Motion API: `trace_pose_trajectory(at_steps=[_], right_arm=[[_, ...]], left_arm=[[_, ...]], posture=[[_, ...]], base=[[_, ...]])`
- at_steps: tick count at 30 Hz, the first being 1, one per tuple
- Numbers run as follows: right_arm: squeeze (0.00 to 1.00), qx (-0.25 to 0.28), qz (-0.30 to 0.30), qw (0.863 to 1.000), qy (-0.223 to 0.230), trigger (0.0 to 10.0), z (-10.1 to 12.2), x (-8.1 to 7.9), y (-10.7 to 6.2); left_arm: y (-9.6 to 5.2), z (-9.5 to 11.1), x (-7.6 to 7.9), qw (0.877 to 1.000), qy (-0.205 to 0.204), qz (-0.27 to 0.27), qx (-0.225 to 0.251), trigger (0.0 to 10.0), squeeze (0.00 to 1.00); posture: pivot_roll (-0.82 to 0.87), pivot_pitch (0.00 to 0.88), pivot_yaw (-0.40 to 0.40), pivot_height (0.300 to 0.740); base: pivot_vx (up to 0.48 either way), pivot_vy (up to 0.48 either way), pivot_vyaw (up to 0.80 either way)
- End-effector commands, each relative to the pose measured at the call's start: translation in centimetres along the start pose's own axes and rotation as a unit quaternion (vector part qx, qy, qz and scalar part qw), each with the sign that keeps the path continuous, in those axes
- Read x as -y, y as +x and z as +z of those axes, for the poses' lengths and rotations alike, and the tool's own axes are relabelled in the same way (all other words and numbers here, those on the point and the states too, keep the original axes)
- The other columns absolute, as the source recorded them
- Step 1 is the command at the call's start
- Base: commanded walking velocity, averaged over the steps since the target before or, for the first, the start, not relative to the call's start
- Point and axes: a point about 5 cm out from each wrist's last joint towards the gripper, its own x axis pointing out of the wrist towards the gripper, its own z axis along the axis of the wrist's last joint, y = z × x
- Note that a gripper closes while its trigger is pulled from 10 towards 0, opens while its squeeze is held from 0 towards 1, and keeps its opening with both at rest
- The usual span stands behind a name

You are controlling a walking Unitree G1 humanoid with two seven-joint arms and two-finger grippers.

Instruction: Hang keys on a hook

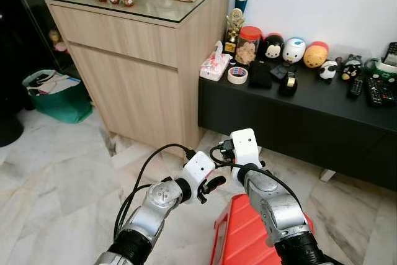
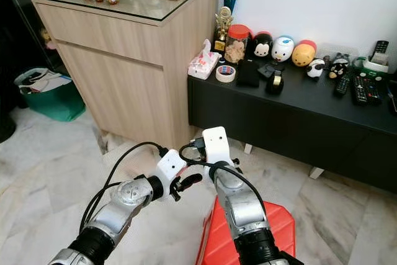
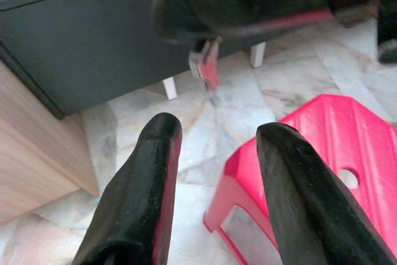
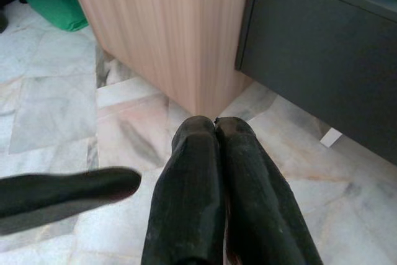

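Note:
A small bunch of keys (image 3: 205,66), silver with a red piece, dangles in the left wrist view just under the dark, blurred right gripper. My right gripper (image 4: 215,130) has its two black fingers pressed together, pointing at the marble floor by the cabinet corner. My left gripper (image 3: 217,141) stands open a short way from the keys, with nothing between its fingers. In the eye views both arms meet low in front of me, and the left gripper (image 1: 214,184) sits close beside the right wrist's white housing (image 1: 244,146).
A red plastic stool (image 1: 239,240) stands right under the arms. A tall wooden cabinet (image 1: 142,85) is ahead on the left. A low black console (image 1: 291,116) carries toys, tape and remotes. A green bag (image 1: 59,100) sits at far left.

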Motion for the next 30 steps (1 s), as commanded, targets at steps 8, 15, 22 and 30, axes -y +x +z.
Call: trace_pose_trajectory(at_steps=[8,15,22,30], right_arm=[[0.0,0.01,-0.001,1.0,0.01,10.0,0.7,-0.1,-0.3],[0.0,0.011,-0.003,0.999,0.05,10.0,1.0,0.3,-0.6],[0.0,0.003,-0.006,0.997,0.076,10.0,0.9,1.2,-0.7],[0.0,-0.011,0.033,0.996,0.087,10.0,1.0,0.9,-0.7]], left_arm=[[0.6,0.3,-0.8,0.999,-0.027,0.036,0.014,10.0,0.0],[0.4,0.6,-1.0,0.998,-0.03,0.026,0.038,10.0,0.0],[-0.5,0.4,-1.3,0.997,-0.042,-0.003,0.059,10.0,0.0],[-1.0,0.8,-1.6,0.995,-0.044,-0.042,0.083,10.0,0.0]], posture=[[-0.02,0.0,-0.041,0.708],[-0.03,0.0,-0.044,0.708],[-0.04,0.0,-0.047,0.708],[-0.04,0.0,-0.051,0.708]], base=[[0.0,0.0,0.0],[0.0,0.0,0.0],[0.0,0.0,0.0],[0.0,0.0,0.0]])
